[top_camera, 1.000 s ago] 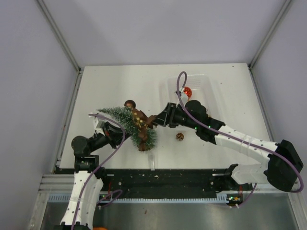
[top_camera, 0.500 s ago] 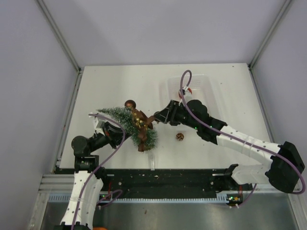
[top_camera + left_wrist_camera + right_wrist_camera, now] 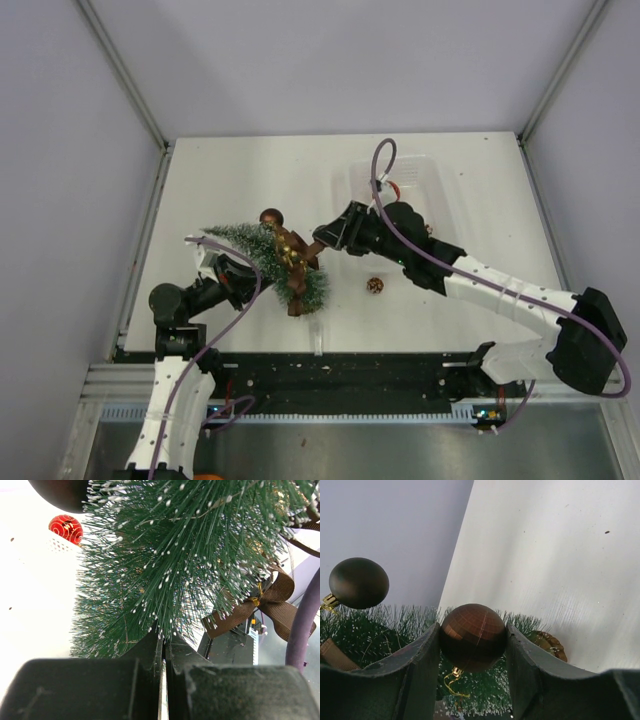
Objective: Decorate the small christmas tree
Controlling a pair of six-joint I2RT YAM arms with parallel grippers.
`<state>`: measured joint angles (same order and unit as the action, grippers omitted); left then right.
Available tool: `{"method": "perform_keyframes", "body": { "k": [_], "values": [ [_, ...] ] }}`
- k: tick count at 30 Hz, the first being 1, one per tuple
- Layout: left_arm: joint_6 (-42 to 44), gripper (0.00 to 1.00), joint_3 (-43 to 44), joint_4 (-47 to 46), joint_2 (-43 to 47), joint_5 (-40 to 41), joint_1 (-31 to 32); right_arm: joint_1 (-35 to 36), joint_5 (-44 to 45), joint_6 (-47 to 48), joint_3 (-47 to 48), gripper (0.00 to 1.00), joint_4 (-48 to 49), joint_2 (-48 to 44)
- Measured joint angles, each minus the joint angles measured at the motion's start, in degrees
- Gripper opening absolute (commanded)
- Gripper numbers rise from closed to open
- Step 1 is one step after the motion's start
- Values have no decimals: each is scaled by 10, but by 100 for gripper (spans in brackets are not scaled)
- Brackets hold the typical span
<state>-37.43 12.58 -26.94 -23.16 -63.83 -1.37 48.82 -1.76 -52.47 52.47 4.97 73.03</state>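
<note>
Looking down from overhead first: the small christmas tree is tipped over in the air above the table, tip pointing left, wooden base nearest the arms; the left hand has it from the near-left side, and the right hand is up against the branches on the other side; a dark bauble sits at the far side of the tree, a loose bauble lies on the table just right of the base, and the clear bin is behind the right arm. Room-wise, the far and left stretches of table look free; the near edge is close to the base, so I'd back the right arm out towards the bin.

Left wrist view: fingers pressed together with green bristles sprouting right at the seam, so it looks like it's pinching the tree; a brown bow hangs to the right, and there's a red bauble off in the background.

Right wrist view: the right hand is half spread and clamped on a brown bauble, with its gold loop dangling underneath and bristles just behind. My guess is the step is hanging it; get that loop over a branch tip rather than shoving the ball in; keep the tree steady, let go slowly, and don't knock the dark bauble.
</note>
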Motion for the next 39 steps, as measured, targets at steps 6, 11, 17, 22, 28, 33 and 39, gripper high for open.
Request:
{"method": "perform_keyframes", "body": {
  "k": [6,11,17,22,28,33,39],
  "values": [
    [0,0,0,0,0,0,0,9,15,-4,6,0,0,15],
    [-1,0,0,0,-3,0,0,21,26,-1,6,0,-5,43],
    [-2,0,0,0,-4,0,0,37,45,8,3,0,-28,51],
    [-2,0,0,0,-4,0,0,46,66,12,-28,0,-47,15],
    [-2,0,0,0,-4,1,0,55,91,13,-50,0,-71,-37],
    [-1,0,0,0,-4,2,0,68,105,14,-59,0,-75,-69],
    [1,0,0,1,-8,3,0,100,143,23,-60,0,-76,-88]
  ]
}}
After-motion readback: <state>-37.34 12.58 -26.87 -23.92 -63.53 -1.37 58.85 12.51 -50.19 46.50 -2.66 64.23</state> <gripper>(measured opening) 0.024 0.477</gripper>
